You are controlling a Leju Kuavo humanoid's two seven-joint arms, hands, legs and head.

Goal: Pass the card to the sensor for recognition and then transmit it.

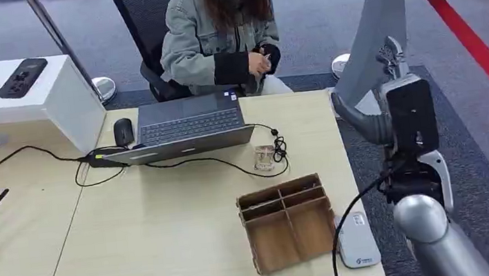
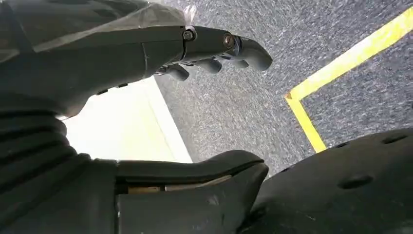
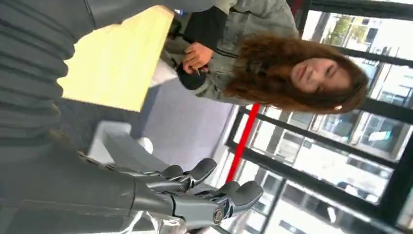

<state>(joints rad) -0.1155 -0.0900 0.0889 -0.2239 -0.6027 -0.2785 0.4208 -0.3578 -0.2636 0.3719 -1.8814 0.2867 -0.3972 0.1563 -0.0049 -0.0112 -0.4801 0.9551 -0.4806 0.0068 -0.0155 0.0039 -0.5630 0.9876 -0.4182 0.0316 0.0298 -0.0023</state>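
Right hand (image 1: pixel 394 58) raised beside the table (image 1: pixel 167 216), fingers apart, empty; left hand (image 2: pixel 214 53) hanging, equally empty. Card not made out, possibly with the seated person (image 1: pixel 219 30). Best to receive it firmly edgewise, then lower flat onto grey sensor (image 1: pixel 357 240).

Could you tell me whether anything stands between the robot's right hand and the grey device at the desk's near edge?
Nothing on the desk does. The grey device lies beside the wooden organizer, and the right hand is raised off the desk's right side. Only a black cable crosses over it.
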